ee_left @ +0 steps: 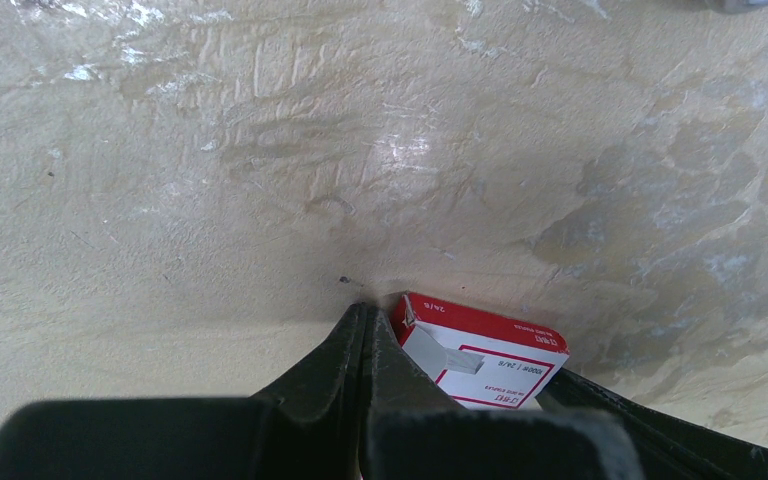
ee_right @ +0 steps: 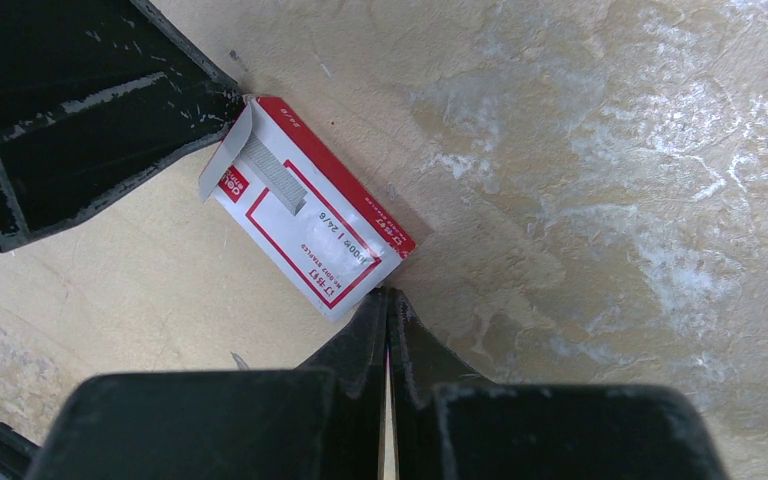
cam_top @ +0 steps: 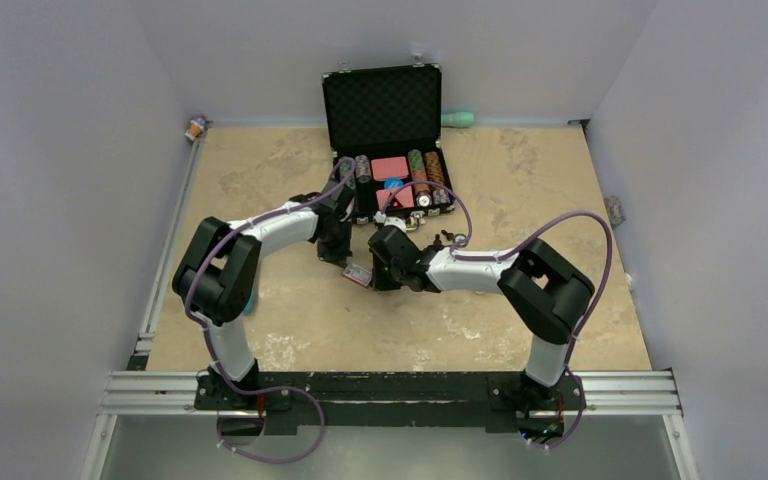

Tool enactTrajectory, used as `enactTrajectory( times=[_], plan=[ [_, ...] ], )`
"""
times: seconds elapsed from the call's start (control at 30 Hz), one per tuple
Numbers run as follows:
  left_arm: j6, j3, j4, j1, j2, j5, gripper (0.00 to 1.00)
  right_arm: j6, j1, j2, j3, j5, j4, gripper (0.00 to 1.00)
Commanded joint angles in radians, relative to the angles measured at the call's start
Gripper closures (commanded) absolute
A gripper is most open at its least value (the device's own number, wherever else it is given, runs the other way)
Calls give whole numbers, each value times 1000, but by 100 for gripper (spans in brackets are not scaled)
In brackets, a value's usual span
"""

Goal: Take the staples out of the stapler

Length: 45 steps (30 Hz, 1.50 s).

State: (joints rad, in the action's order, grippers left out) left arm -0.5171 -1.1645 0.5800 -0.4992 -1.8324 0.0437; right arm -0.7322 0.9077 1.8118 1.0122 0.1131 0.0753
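The staple box (ee_right: 310,225) lies between the closed left gripper (ee_left: 365,310) and right gripper (ee_right: 388,297).

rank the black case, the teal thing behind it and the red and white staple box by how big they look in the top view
1. black case: by far the largest.
2. teal object and staple box: about alike; the teal object sits farther from the camera, so left unranked.

Plain pale grey walls (cam_top: 60,150) enclose a mottled beige tabletop (cam_top: 290,330) (scuffed and blotched in patches), edged along its near side by an aluminium rail (cam_top: 150,392), under soft, even light; an open black case (cam_top: 382,105) stands at the back.
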Motion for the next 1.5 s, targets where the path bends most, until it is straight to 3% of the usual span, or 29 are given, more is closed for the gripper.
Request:
enactTrajectory(
  times=[0.0,0.7,1.07,1.3,1.4,1.47],
  plan=[
    [-29,37,-1,-12,4,39,100,18,-5,16,25,17,17,100],
    [-86,116,9,-24,109,62,100,19,-4,-14,-6,46,43,100],
    [-108,170,59,-37,245,1,100,17,-4,-53,-13,70,82,100],
    [-109,188,102,-36,417,-75,91,26,-4,-137,-26,84,120,100],
    [-100,192,133,-36,511,-97,88,30,-4,-198,-34,90,138,94],
    [-81,194,150,-37,570,-89,87,39,-5,-249,-38,88,147,85]
  ],
)
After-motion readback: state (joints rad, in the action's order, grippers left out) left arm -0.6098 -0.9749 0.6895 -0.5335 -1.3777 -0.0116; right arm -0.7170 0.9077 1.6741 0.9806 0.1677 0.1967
